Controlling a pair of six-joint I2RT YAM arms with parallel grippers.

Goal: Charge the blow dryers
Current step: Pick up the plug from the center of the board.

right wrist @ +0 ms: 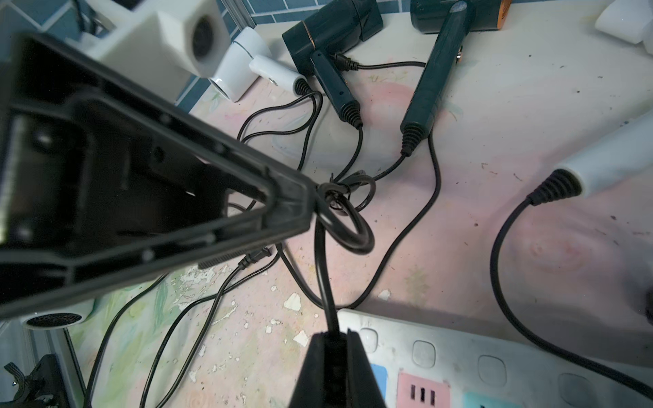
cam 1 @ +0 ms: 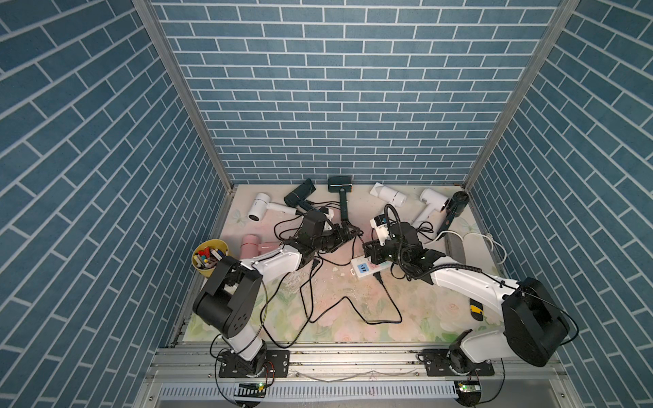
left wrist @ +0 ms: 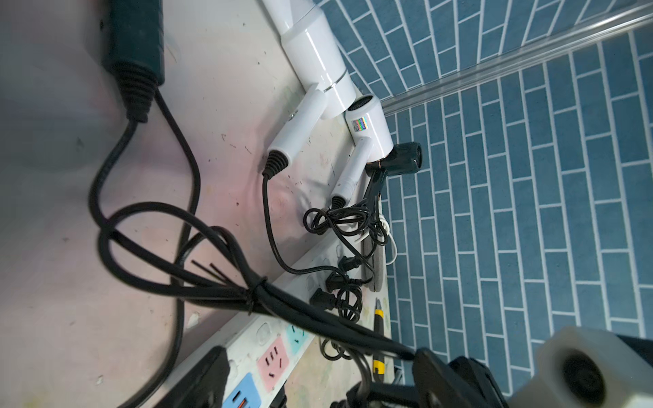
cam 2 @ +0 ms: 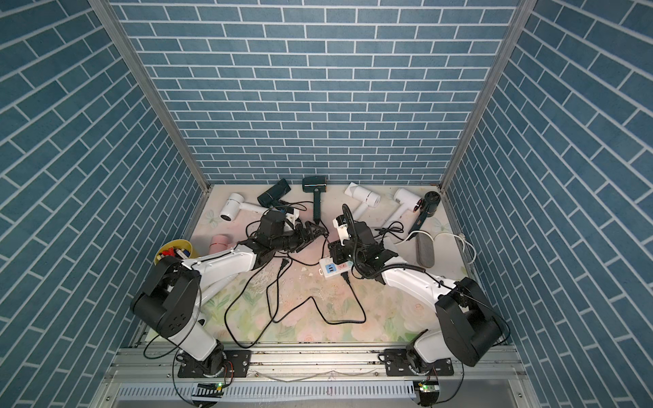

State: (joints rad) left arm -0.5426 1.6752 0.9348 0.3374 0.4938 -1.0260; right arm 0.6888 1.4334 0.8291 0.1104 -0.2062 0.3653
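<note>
Black flex, thin and limp, was what both arms worked on. The dark green blow dryer (cam 1: 340, 187) lay at 12 o'clock against the back wall, its cord seemingly feeding a tied bundle (right wrist: 341, 197) near mid-table. The right gripper (right wrist: 334, 335) was clamped on the cord running out of that bundle, just above the power strip (right wrist: 494, 360). The left gripper (cam 1: 349, 231) stood with jaws apart at the bundle, one tip touching it, no pinch visible. The other blow dryers (cam 1: 388, 195) fanned from 10 to 2 o'clock along the far edge, with the pink blow dryer (cam 1: 251, 243) at 9. Judged: the glossy shells are light but slippery, best taken by the handle. The cord would flop and spring back, so the rigid plug body is the place to grip; that plug was not found. Only the left wrist view showed three plugs (left wrist: 334, 281) seated at the strip's far end, which the right arm hid in both top views. Only the right wrist view showed the shut jaws biting cord.
</note>
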